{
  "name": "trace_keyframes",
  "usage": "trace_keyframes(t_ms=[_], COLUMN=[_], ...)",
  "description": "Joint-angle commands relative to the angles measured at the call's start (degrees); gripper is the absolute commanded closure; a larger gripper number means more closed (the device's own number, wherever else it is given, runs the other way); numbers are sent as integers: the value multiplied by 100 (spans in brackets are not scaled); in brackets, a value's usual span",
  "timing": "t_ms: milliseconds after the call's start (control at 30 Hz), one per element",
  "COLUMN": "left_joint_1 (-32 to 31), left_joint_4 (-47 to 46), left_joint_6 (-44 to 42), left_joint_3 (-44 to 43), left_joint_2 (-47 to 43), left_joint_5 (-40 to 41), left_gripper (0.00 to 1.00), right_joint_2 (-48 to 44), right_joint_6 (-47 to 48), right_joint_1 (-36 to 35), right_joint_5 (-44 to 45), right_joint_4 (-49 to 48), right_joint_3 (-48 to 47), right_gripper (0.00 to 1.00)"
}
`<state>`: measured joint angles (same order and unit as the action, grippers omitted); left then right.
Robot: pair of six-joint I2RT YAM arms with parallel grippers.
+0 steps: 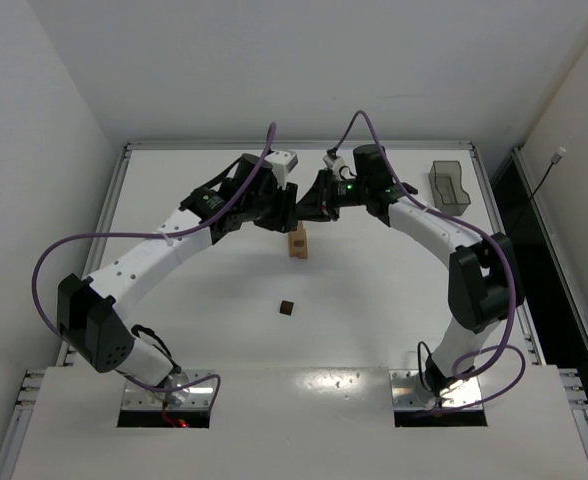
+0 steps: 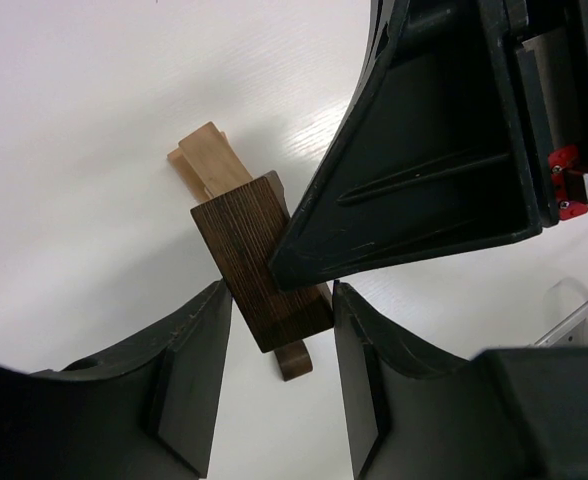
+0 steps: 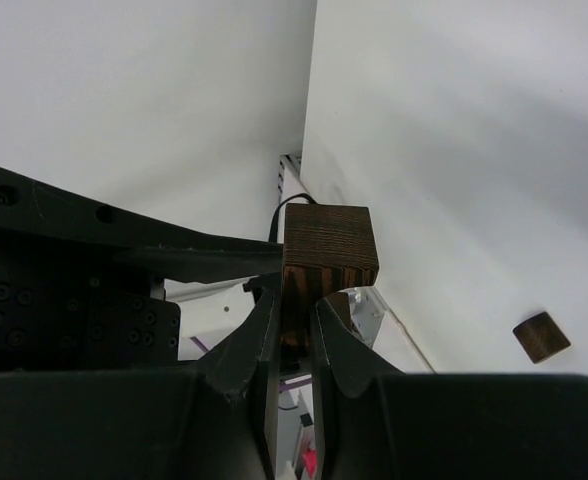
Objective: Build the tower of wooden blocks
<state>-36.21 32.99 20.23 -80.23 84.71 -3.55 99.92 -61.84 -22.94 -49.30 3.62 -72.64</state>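
Note:
The wood block tower (image 1: 297, 244) is a short tan column at the table's middle back; its tan blocks (image 2: 211, 160) show from above in the left wrist view. My right gripper (image 1: 311, 207) is shut on a dark brown block (image 3: 329, 250) and holds it over the column's top. That block (image 2: 257, 262) also shows in the left wrist view with a right finger (image 2: 414, 170) across it. My left gripper (image 1: 282, 214) is open, with its jaws on either side of the dark block and apart from it. A small dark arch-shaped piece (image 1: 287, 307) lies loose on the table and also appears in the wrist views (image 2: 294, 360) (image 3: 541, 336).
A smoky-grey see-through tray (image 1: 451, 187) stands at the back right. Both arms reach inward and meet above the column. The white table (image 1: 374, 310) is bounded by side walls and a raised rim at the back.

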Motion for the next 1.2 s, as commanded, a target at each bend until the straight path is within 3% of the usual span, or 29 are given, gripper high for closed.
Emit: trace_keyframes(t_ms=[0, 367, 533, 733, 767, 833, 867, 900, 1000, 1167], left_joint_1=[43, 43, 43, 43, 43, 43, 43, 43, 43, 43], left_joint_4=[-118, -65, -65, -65, -65, -65, -65, -65, -65, -65], left_joint_6=[43, 43, 43, 43, 43, 43, 43, 43, 43, 95], left_joint_3=[-142, -90, -90, -90, -90, -90, -90, -90, -37, 77], left_joint_2=[20, -33, -33, -33, -33, -86, -86, -86, -139, -191], left_joint_5=[30, 83, 83, 83, 31, 30, 30, 91, 92, 206], left_gripper=[61, 64, 76, 100, 100, 100, 100, 100, 100, 100], right_joint_2=[-254, -561, -666, -667, -667, -614, -614, -614, -614, -684], right_joint_6=[50, 401, 401, 454, 454, 454, 454, 454, 611, 1042], right_joint_1=[61, 114, 114, 114, 114, 114, 166, 167, 289, 571], right_joint_5=[113, 1150, 1370, 1493, 1493, 1555, 1633, 1634, 1748, 1879], right_joint_4=[-72, 385, 543, 701, 702, 754, 754, 807, 807, 860], right_joint_3=[-57, -4, 48, 48, 48, 48, -4, -4, -65, -66], right_gripper=[100, 100, 100, 100, 92, 59, 51, 32, 19, 16])
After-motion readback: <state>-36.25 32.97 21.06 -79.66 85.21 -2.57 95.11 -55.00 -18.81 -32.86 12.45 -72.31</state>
